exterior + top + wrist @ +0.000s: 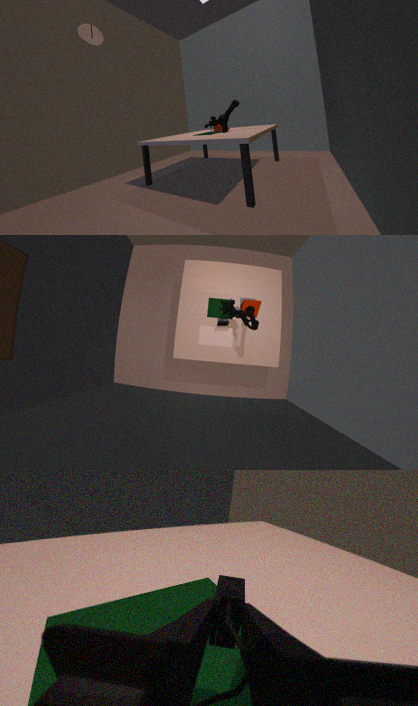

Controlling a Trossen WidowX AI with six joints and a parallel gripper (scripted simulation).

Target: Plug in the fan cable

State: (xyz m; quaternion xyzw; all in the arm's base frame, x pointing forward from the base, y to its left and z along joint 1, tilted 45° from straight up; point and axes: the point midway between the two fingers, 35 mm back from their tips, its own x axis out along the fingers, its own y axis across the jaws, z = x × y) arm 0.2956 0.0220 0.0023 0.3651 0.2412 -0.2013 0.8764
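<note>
The green board [215,307] [203,134] [125,610] lies flat on the table. My gripper [224,306] [208,125] [227,607] is over the board, shut on the dark plug [231,588]. The block sticks out past the fingertips. In the exterior view the fingertips are raised above the board with a gap. A thin dark cable [231,693] runs back from the plug and curves below the fingers. The four-pin header cannot be made out; the fingers and arm cover part of the board.
An orange box [255,304] [217,127] stands by the arm's base. A dark block [222,322], possibly the fan, sits at the board's edge. The pale table [201,351] [175,138] [325,600] carries everything, and its far edges show in the wrist view.
</note>
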